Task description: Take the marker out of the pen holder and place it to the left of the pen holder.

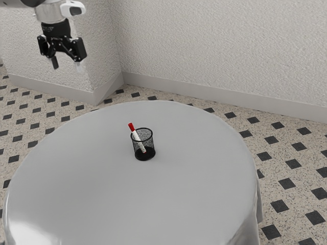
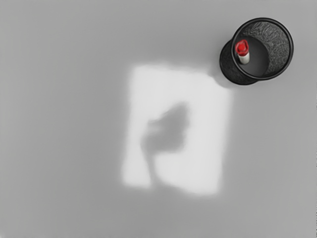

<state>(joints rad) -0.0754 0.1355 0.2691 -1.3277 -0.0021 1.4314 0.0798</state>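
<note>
A round table (image 1: 179, 194) is covered all over in smooth gray, and shiny light is spread on one edge of it. Under the table, a speckled floor (image 1: 255, 118) is dotted with dark squares. Behind it, a bumpy pale wall (image 1: 204, 41) is edged at the bottom by a plain strip (image 1: 204, 93).

The black gripper (image 1: 67, 65) is held up high by the arm (image 1: 51, 14), in the exterior view's upper left. Its two fingers are spread wide, with a gap left between them, and nothing is pinched by them.

Lower down than the gripper, and well apart from it, a black net pen holder (image 1: 144, 154) is stood upright on the table. In the exterior view it is seen below the gripper and off to the exterior view's right. The white marker (image 1: 137, 138) is kept inside the pen holder. It is tipped, with its red cap (image 1: 131, 126) poked up over the rim and leaned to the gripper's side in the exterior view.

In the wrist view, the pen holder is looked into from above, and the red cap is seen close to its rim. Beside the pen holder, a bright patch (image 2: 208, 148) is cast on the table under the gripper, and a soft dark shape (image 2: 171, 131) is shown in it.
</note>
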